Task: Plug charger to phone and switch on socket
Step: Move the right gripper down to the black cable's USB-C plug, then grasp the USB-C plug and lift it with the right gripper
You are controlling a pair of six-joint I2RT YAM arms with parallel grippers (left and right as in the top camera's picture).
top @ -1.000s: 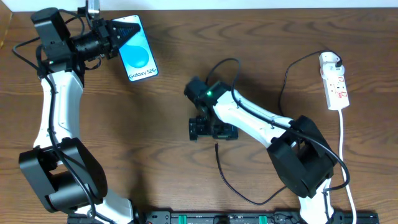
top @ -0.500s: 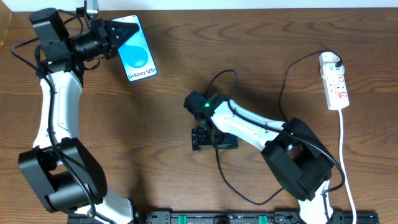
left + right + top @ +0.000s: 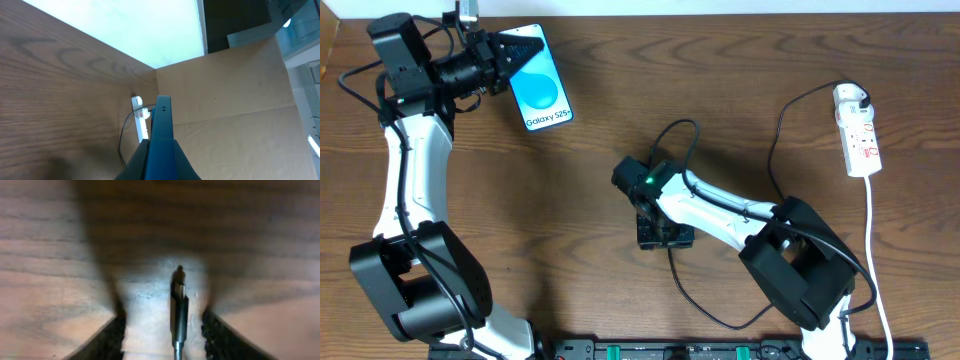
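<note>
My left gripper (image 3: 508, 55) is shut on the top end of the phone (image 3: 544, 88), which shows its bright blue screen at the table's back left. In the left wrist view the phone (image 3: 163, 125) stands edge-on between the fingers of that gripper (image 3: 161, 161). My right gripper (image 3: 665, 234) sits low over the table's middle, on the free end of the charger (image 3: 720, 322). In the right wrist view the charger's small plug tip (image 3: 179, 307) lies on the wood between the two fingers (image 3: 107, 340), with a gap on each side. The white socket (image 3: 858, 130) lies at the far right.
The charger's thin black cable loops from the socket's back end across the right side and round the front. The socket's white cord (image 3: 876, 250) runs down to the front edge. A cardboard wall (image 3: 235, 95) stands at the table's right end. A black rail (image 3: 670, 350) lines the front.
The right gripper has moved toward the front edge and turned over the charger's tip, and its jaws have narrowed around it. The left arm and phone have stayed put.
</note>
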